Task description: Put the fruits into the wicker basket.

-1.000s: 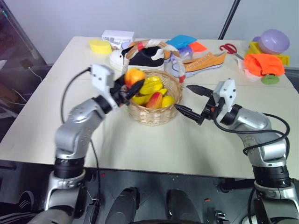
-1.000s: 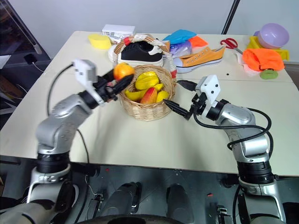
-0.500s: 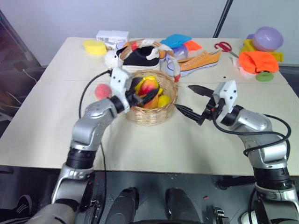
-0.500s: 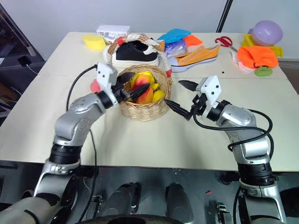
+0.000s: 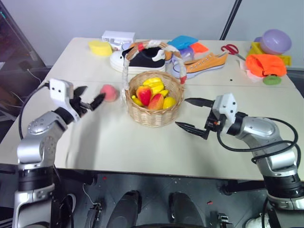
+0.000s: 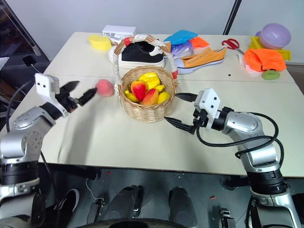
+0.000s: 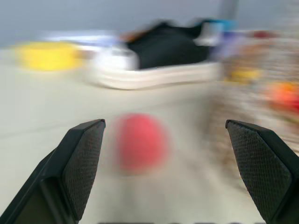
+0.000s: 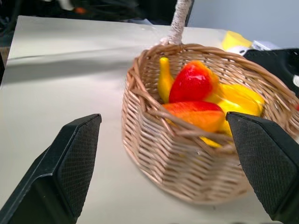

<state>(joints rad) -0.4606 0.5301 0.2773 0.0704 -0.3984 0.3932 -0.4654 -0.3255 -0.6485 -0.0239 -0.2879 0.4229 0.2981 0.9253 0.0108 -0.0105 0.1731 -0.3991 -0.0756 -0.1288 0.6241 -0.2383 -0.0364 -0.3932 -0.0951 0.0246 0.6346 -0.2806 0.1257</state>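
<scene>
The mango point(image 5: 157, 100) has been dropped into the wicker basket point(image 5: 154, 117); the released left gripper point(image 5: 88, 100) is now aimed at the peach point(image 5: 109, 92) at the basket's nine o'clock.

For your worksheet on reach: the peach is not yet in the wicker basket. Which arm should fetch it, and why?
Left. The open left gripper points at the peach just beyond it, while the right gripper sits across the wicker basket.

Bare table point(image 5: 118, 147) lay open between left gripper point(image 5: 87, 98) and peach point(image 5: 109, 92); wicker basket point(image 5: 154, 114) crowded the peach's right, black sneaker point(image 5: 142, 59) stood behind.
</scene>
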